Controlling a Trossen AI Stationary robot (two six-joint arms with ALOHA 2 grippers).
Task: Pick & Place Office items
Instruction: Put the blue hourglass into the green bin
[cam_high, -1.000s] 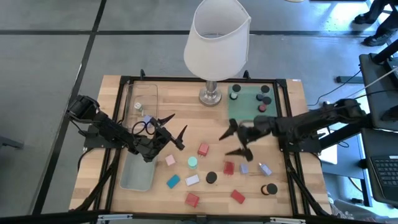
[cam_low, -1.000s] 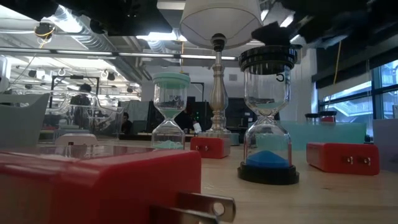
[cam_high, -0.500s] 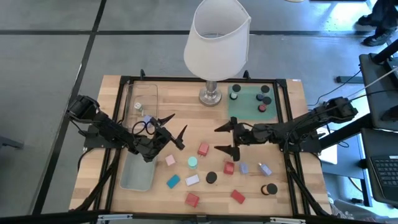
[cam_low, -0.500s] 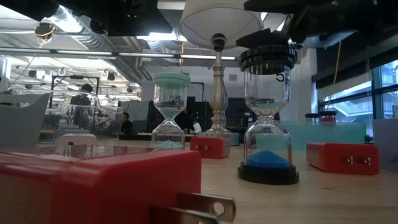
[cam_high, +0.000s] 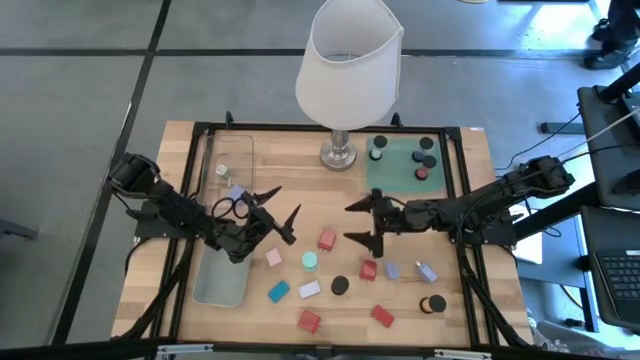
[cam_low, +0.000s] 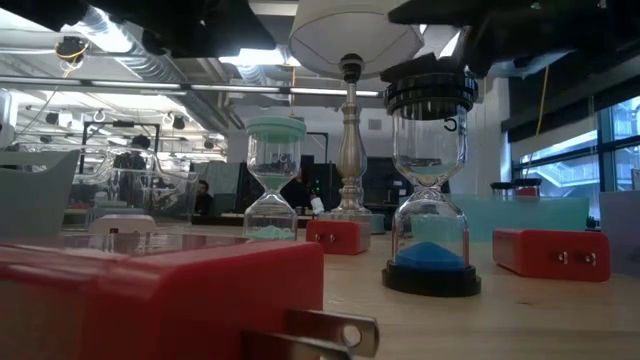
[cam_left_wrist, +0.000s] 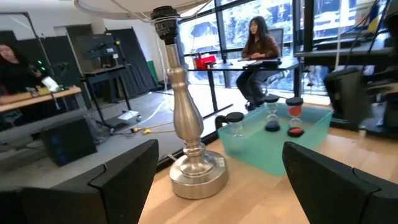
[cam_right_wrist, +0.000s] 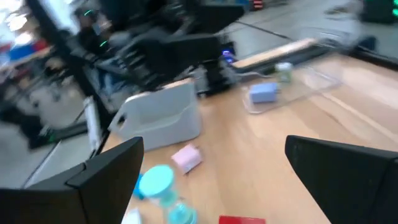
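Right gripper spread wide and empty, fingers one above the other in the high view, hovering over bare wood near the table's middle, just short of the red plug-like block and above the second red block. Left gripper likewise spread and empty, parked above the boards beside the clear plastic tray and the grey-blue bin. Scattered between and below both: a small pink block, a mint-capped hourglass, a black-capped hourglass, a teal block, a pale lavender block, further red blocks near the front edge, and lavender pieces by the right arm. Several small hourglasses already standing in the translucent green bin beside the silver-based, white-shaded lamp. Probably the approach to the next pick, most likely the nearest red block. To do it well: centre the open fingers squarely over one piece only, turn the wrist so the pads meet its flat long sides, descend straight until the tips bracket it just off the wood, then close. Worth keeping clear of the neighbouring hourglasses, which look tall and easy to tip, and clear of the lamp stem on the way to the green bin. Lift vertically before swinging across.
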